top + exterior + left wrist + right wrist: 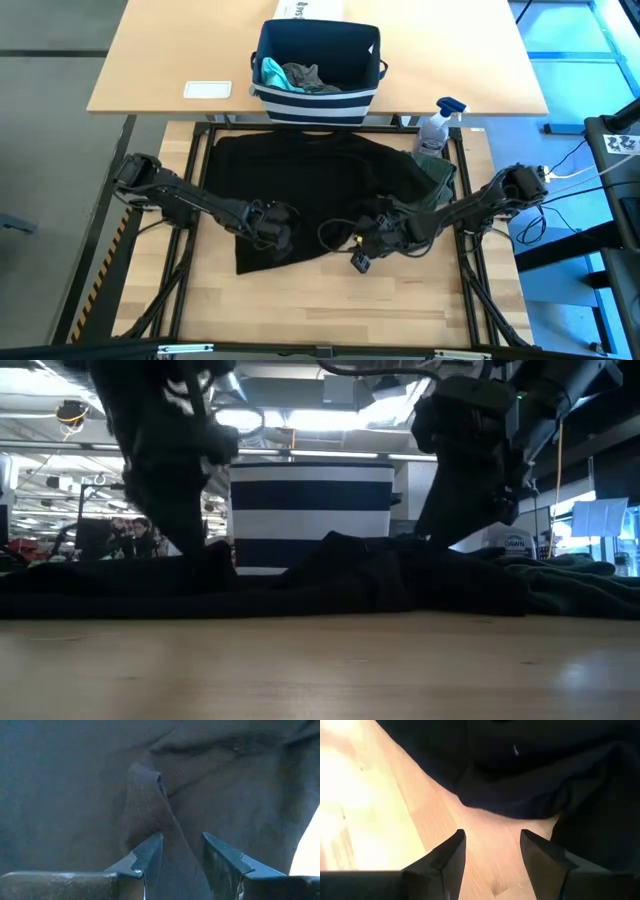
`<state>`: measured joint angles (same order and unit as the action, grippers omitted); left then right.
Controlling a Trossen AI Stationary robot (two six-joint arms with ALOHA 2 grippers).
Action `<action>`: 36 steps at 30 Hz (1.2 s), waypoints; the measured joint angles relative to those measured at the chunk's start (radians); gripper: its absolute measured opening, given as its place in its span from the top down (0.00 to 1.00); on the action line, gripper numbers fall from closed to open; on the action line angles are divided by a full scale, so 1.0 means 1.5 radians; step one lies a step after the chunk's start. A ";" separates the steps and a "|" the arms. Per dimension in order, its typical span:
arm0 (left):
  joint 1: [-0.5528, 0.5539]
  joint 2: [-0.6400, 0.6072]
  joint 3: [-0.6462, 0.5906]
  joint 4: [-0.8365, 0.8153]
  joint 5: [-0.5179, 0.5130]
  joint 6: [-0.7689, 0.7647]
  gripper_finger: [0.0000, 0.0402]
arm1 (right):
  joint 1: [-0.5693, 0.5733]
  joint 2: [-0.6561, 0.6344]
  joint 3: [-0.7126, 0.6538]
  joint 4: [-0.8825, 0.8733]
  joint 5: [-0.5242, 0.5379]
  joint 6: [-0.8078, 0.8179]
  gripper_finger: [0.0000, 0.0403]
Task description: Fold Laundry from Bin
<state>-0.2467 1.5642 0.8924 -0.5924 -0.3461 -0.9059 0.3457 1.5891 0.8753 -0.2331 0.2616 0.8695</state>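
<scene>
on table, black t-shirt point(310, 195), left hand point(181, 855) open around fold

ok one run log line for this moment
left pincer: part open around fold of black T-shirt | right pincer: open over table, at shirt edge

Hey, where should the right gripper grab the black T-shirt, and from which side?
Probably the black T-shirt's rumpled near edge, approached from the bare table side. That hem lies just ahead of the open right gripper, slightly raised off the wood, so one finger could slide under it. The left gripper already straddles a fold.

Bright workshop point(60, 510) behind wooden table point(300, 300)
</scene>
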 joint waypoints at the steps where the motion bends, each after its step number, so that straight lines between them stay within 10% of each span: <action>1: 0.007 0.000 -0.011 0.013 0.007 -0.003 0.67 | 0.003 0.001 0.000 -0.002 0.002 0.005 0.53; 13: 0.082 -0.074 -0.021 -0.326 -0.148 0.021 0.67 | 0.005 -0.001 0.026 -0.002 0.006 -0.021 0.53; 22: 0.087 -0.163 -0.024 -0.121 -0.021 0.181 0.67 | -0.002 0.039 0.077 0.122 0.045 -0.424 0.53; 27: 0.059 -0.172 -0.024 -0.016 0.026 0.205 0.67 | -0.035 0.115 0.075 0.121 0.038 -0.440 0.56; 36: 0.030 -0.154 -0.025 0.002 0.008 0.207 0.67 | -0.167 0.149 0.105 0.122 0.412 -0.452 0.65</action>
<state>-0.2024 1.3337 0.8555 -0.5896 -0.3335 -0.5950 0.0959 1.8120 1.0330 -0.0507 0.8797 0.1916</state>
